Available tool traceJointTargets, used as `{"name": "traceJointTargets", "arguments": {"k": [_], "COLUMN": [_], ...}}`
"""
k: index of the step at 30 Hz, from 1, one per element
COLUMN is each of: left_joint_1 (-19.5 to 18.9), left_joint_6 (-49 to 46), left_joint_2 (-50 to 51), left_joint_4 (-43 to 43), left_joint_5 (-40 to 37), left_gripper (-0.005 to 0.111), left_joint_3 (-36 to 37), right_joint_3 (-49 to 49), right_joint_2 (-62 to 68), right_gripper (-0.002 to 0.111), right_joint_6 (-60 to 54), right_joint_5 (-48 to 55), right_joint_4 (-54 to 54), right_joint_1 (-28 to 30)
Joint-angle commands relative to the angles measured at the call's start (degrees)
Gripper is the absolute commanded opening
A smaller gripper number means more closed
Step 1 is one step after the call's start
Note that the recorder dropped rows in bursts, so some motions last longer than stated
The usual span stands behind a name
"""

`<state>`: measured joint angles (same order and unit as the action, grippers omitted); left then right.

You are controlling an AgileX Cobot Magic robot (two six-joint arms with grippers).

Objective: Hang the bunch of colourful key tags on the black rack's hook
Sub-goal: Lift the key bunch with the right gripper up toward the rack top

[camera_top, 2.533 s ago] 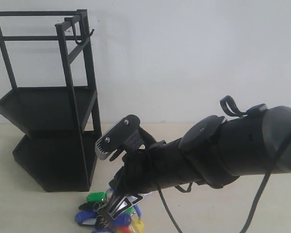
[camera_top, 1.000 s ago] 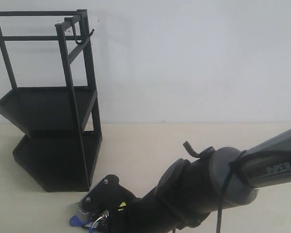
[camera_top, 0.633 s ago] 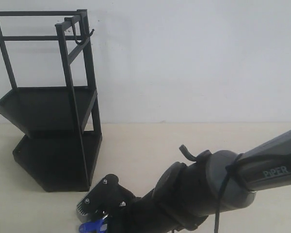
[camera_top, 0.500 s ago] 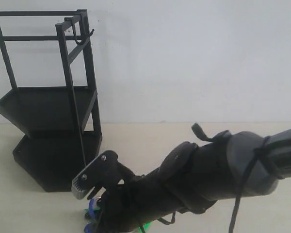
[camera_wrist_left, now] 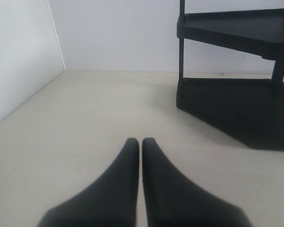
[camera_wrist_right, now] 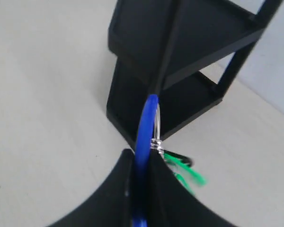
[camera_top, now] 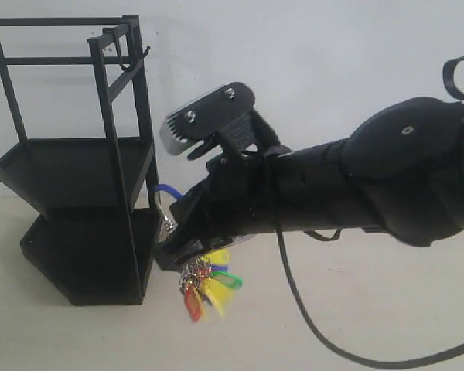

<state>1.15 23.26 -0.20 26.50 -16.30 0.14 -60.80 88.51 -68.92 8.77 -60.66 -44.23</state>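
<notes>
The black rack (camera_top: 77, 216) stands at the left, and the hook (camera_top: 126, 67) juts from its top bar. My right gripper (camera_top: 172, 232) is shut on the blue loop (camera_top: 163, 189) of the colourful key tag bunch (camera_top: 205, 287). The bunch hangs in the air beside the rack's lower tier, well below the hook. In the right wrist view the blue loop (camera_wrist_right: 146, 123) sits pinched in the gripper (camera_wrist_right: 139, 158), with green tags (camera_wrist_right: 182, 172) swinging blurred behind and the rack (camera_wrist_right: 189, 52) beyond. My left gripper (camera_wrist_left: 140, 142) is shut and empty, low over the table near the rack (camera_wrist_left: 236, 104).
A white wall runs behind the beige table (camera_top: 317, 325). A loose black cable (camera_top: 294, 301) droops from the right arm. In the left wrist view a white side wall (camera_wrist_left: 19, 56) borders the table.
The right arm has risen from the table's front edge, lifting the key tag bunch off the surface and up beside the rack. The tags now dangle and swing.
</notes>
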Motion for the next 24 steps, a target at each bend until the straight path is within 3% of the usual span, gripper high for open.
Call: {"name": "traceJointTargets", "arguments": {"k": [1, 3, 5, 8, 12, 15, 19, 22, 24], "left_joint_1": [0.07, 0.07, 0.07, 0.07, 0.07, 0.07, 0.07, 0.07, 0.07], "left_joint_6": [0.32, 0.32, 0.32, 0.32, 0.32, 0.32, 0.32, 0.32, 0.32], "left_joint_2": [0.2, 0.2, 0.2, 0.2, 0.2, 0.2, 0.2, 0.2, 0.2], "left_joint_4": [0.01, 0.01, 0.01, 0.01, 0.01, 0.01, 0.01, 0.01, 0.01], "left_joint_5": [0.2, 0.2, 0.2, 0.2, 0.2, 0.2, 0.2, 0.2, 0.2], "left_gripper": [0.004, 0.004, 0.004, 0.004, 0.004, 0.004, 0.004, 0.004, 0.004], "left_joint_3": [-0.14, -0.14, -0.14, -0.14, -0.14, -0.14, -0.14, -0.14, -0.14], "right_joint_3": [-0.95, -0.95, -1.94, -1.94, -2.77, -2.77, -3.63, -3.59, -4.22], "right_joint_2": [-1.85, -2.47, -2.73, -3.19, -3.42, -3.3, -3.48, -3.88, -3.88], "right_gripper": [0.0, 0.0, 0.0, 0.0, 0.0, 0.0, 0.0, 0.0, 0.0], "right_joint_6": [1.74, 16.2, 7.36, 24.84, 14.08, 31.01, 17.29, 30.92, 25.23], "right_joint_5": [6.86, 0.66, 8.33, 2.6, 10.58, 4.06, 11.61, 6.52, 9.55], "right_joint_4": [11.26, 12.64, 18.54, 19.2, 22.21, 21.93, 24.19, 23.43, 23.68], "right_joint_1": [-0.09, 1.29, 0.85, 4.19, 3.85, 6.4, 4.36, 6.02, 4.39]}}
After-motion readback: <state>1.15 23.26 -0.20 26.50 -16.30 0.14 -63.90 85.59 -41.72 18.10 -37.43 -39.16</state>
